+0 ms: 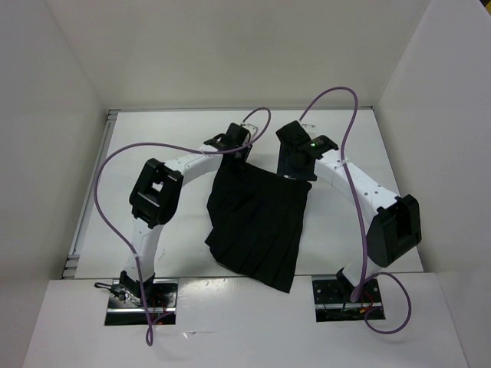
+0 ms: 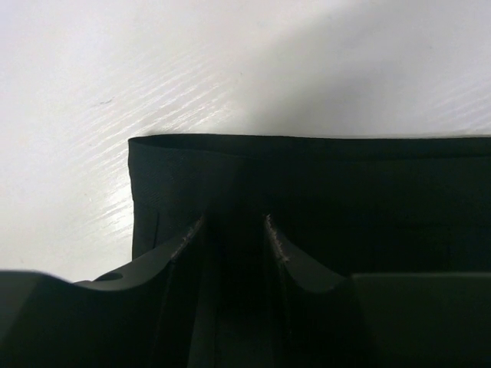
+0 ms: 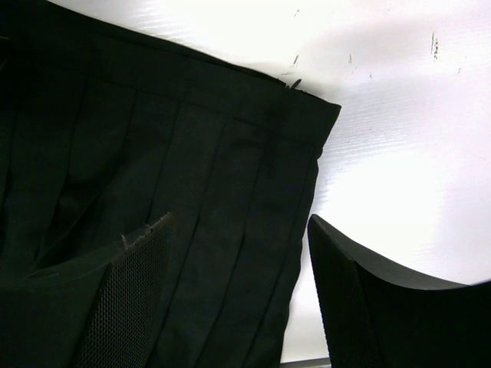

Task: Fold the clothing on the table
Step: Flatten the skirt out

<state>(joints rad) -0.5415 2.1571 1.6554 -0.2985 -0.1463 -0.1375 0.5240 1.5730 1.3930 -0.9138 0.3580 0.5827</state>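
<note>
Left tool (image 1: pixel 230 142) low at far-left corner of clothing (image 1: pixel 257 222). Fingers (image 2: pixel 201 230) close together, black fabric under and between them. Pinched or merely resting: cannot tell.

Clothing lies flat on white tabletop (image 1: pixel 184 123), centre, between both arms. Pleats run from straight far edge toward wider near hem; near corner reaches tabletop's front edge.

Right tool (image 1: pixel 295 157) at far-right corner, spread wide, holding nothing. One finger (image 3: pixel 130 291) over fabric, other over bare tabletop just beside garment's side edge.
</note>
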